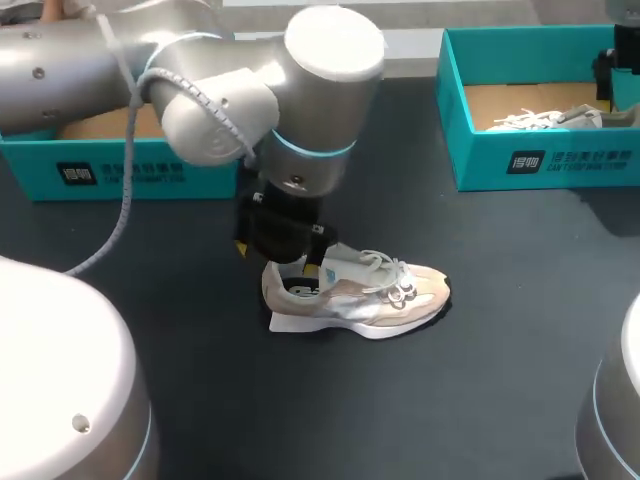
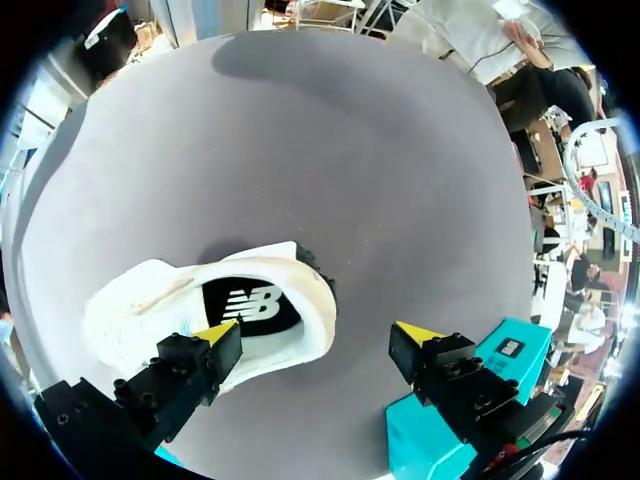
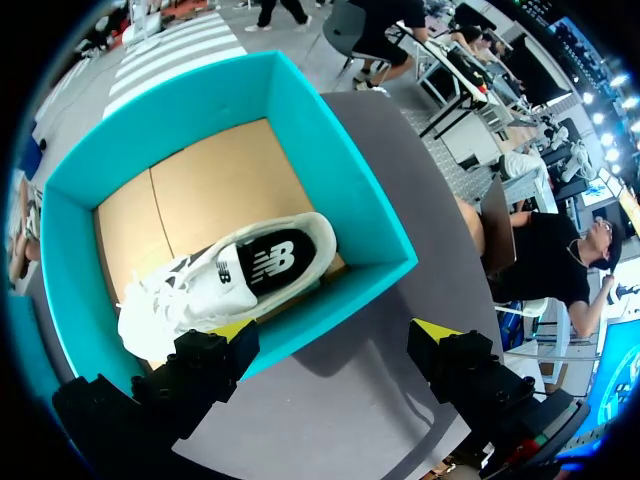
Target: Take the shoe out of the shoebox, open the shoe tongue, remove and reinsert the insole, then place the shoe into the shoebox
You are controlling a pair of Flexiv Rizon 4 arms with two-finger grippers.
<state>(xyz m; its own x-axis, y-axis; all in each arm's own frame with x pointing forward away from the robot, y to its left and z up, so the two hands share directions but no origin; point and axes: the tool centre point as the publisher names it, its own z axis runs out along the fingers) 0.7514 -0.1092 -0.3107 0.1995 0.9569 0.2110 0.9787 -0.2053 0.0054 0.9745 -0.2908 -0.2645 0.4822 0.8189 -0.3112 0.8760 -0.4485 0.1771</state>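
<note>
A beige and white sneaker point(image 1: 360, 295) lies on its sole in the middle of the dark table, toe to the right. My left gripper point(image 2: 318, 335) hangs open just above its heel; one yellow-tipped finger point(image 2: 215, 335) is over the heel opening and the other is beside the shoe. The black insole point(image 2: 250, 305) lies inside the shoe. A second, white shoe point(image 3: 225, 275) rests in the teal shoebox point(image 3: 370, 235) at the back right. My right gripper point(image 3: 335, 330) is open above that box's near wall and holds nothing.
Another teal shoebox point(image 1: 110, 165) stands at the back left, partly behind my left arm point(image 1: 250, 90). Its corner point(image 2: 440, 440) shows under the left gripper's outer finger. The right shoebox point(image 1: 545, 160) sits at the back right edge.
</note>
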